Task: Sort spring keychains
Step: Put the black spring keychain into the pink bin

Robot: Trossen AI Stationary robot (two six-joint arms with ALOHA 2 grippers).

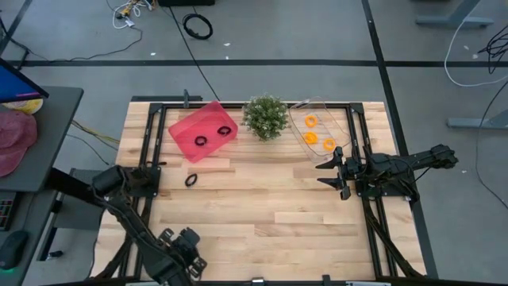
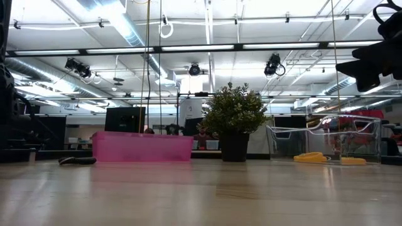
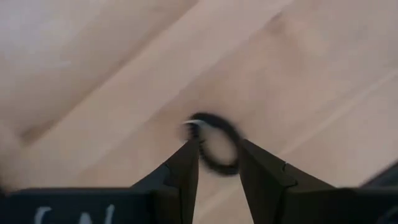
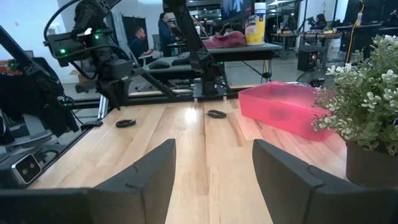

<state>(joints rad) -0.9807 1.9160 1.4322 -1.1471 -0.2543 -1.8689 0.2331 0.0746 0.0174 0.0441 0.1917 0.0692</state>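
One black spring keychain (image 3: 214, 144) lies on the wood near the table's near left corner. My left gripper (image 3: 219, 149) is open and points down at it, one finger on each side of the ring. It shows far off as the black keychain (image 4: 125, 122) under the left gripper (image 4: 115, 93). A second black keychain (image 1: 191, 180) lies flat in front of the pink bin (image 1: 184, 127), which holds two black ones (image 1: 201, 141). The clear bin (image 1: 337, 119) holds three orange keychains (image 1: 311, 137). My right gripper (image 1: 327, 173) is open and empty, above the table beside the clear bin.
A potted plant (image 1: 265, 117) stands at the far edge between the two bins. The wooden table (image 1: 262, 214) shows bare planks across its middle and near right. A person (image 4: 168, 28) stands in the room beyond the table's left side.
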